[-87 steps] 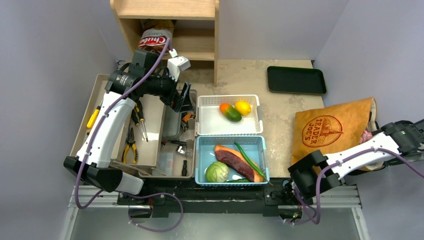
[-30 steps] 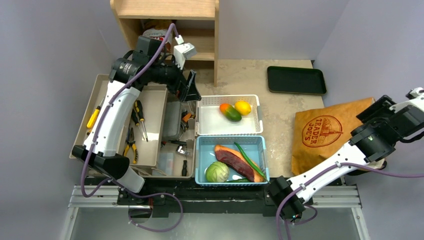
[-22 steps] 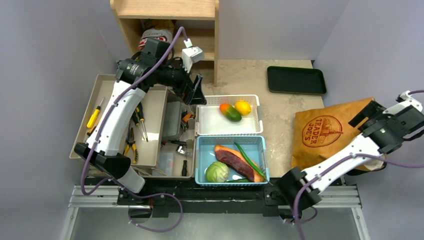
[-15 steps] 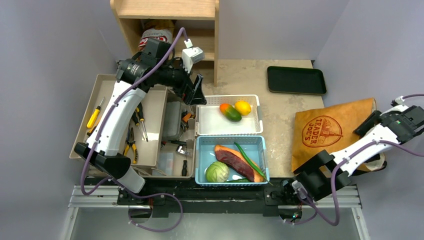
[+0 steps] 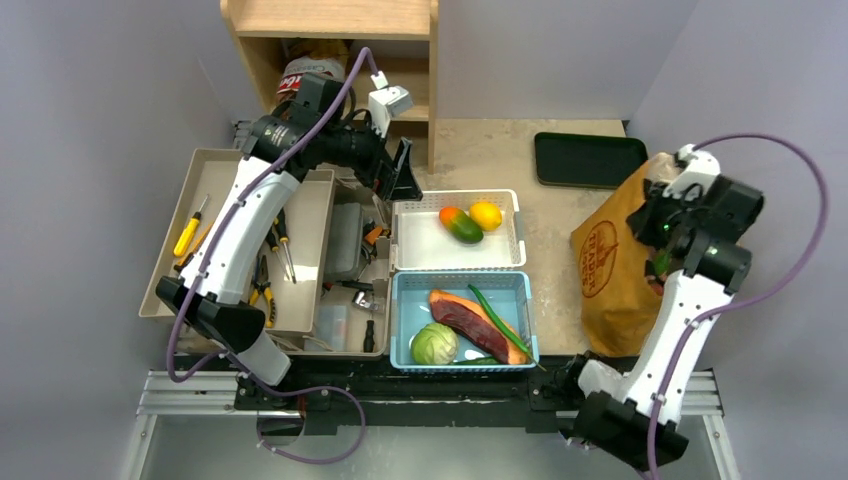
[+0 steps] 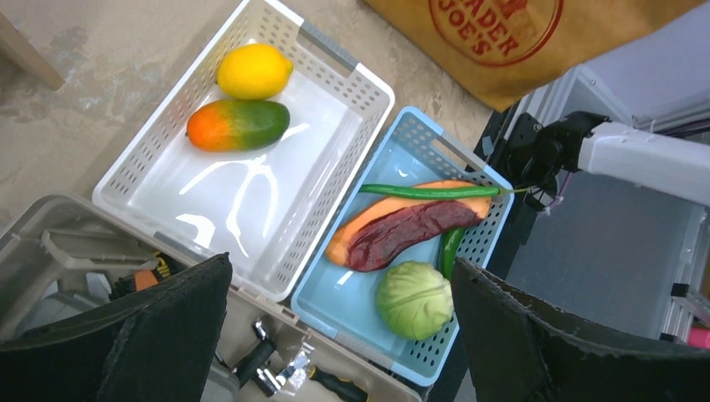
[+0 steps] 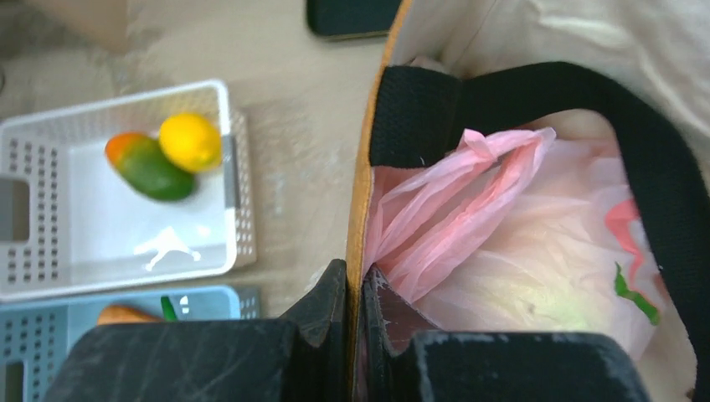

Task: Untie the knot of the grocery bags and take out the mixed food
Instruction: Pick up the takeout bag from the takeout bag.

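Note:
The brown Trader Joe's paper bag stands raised on its end at the table's right side. My right gripper is shut on its near wall; in the right wrist view the jaws pinch the brown paper rim. Inside lies the thin pink plastic bag, its knot tied and pointing up under a black strap. The mixed food is hidden; only a pale shape and a small green piece show through the pink plastic. My left gripper hangs open and empty above the baskets.
A white basket holds a lemon and a mango. A blue basket holds a red meat slab, a round green cabbage and a green pepper. A tool tray is left, a shelf behind, a black tray back right.
My right gripper has shut on the paper bag's rim and pulled the bag from lying flat up onto its end. My left arm has shifted slightly right.

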`<state>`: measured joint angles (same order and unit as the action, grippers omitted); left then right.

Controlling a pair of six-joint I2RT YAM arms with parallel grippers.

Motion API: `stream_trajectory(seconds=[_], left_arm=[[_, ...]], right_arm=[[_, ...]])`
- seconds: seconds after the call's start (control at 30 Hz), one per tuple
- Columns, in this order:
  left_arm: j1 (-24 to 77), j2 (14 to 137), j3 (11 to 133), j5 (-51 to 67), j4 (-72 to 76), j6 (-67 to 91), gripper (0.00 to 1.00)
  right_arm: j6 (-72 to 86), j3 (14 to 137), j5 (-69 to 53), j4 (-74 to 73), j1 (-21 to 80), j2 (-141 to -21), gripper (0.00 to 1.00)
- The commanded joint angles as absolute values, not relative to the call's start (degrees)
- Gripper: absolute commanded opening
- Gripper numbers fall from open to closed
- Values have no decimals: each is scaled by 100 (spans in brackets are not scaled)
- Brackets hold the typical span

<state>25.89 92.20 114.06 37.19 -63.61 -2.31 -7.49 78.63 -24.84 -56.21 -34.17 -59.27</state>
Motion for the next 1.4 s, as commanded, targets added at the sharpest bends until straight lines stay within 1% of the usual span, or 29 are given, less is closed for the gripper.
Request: stream_trajectory(seconds=[0.0,0.07,0.17,0.3,0.4,0.53,0.63,0.73,0.8,0.9,0.97,1.03,1.07,1.1,1.17,1.23,1.27,1.3,1.37], left_arm=[[2633,9525,11483,4222,-5471,557,100],[2741,9665,11452,4301,-5198,812,100],[3030,9836,11488,4218,-4729,1028,100],[3479,10128,11628,4069,-3938,1520,100],[3783,10531,11888,3704,-3390,2140,99],[4264,11152,12438,3148,-2972,2653,97],[4580,11578,12780,2888,-2746,2798,97],[4759,11939,12873,2699,-2369,2992,98],[4862,12185,13061,2454,-2390,2909,97],[4975,12520,13260,2376,-2397,2898,96],[5050,12736,13365,2312,-2410,2885,93],[5102,12900,13375,2148,-2458,2927,83],[5106,12960,13344,2123,-2464,2938,75],[5099,12996,13299,2113,-2497,2939,63],[5098,12971,13161,2102,-2579,2864,36],[5081,12891,13023,2078,-2634,2779,14],[5066,12838,12937,2048,-2641,2756,6],[5056,12769,12797,2022,-2635,2736,0],[5040,12628,12542,1987,-2564,2725,0]], right_arm=[[-1022,6828,-2584,-5140,-2536,-5406,0],[-1300,6448,-2591,-5199,-2072,-5218,0],[-1615,6199,-2700,-5345,-1518,-5039,0],[-1991,6166,-3009,-5472,-1111,-4954,0],[-2215,6170,-3192,-5538,-878,-4925,0],[-2444,6040,-3068,-5520,-563,-4919,0],[-2566,6033,-3020,-5545,-440,-4988,0],[-2687,6060,-2951,-5533,-381,-5017,0],[-2750,6110,-2927,-5569,-369,-5031,0],[-2824,6171,-2952,-5661,-361,-5007,0],[-2868,6238,-2977,-5773,-354,-4993,0],[-2886,6374,-2984,-5916,-352,-4998,1],[-2875,6494,-2969,-6021,-352,-5001,5],[-2822,6671,-2909,-6138,-352,-5012,14],[-2446,7361,-2758,-6456,-352,-5090,28],[-2107,8223,-2541,-6907,-360,-5292,40],[-1984,8725,-2423,-7156,-360,-5419,44],[-1841,9164,-2267,-7403,-360,-5563,48],[-1505,10053,-1790,-7709,-360,-5816,58]])
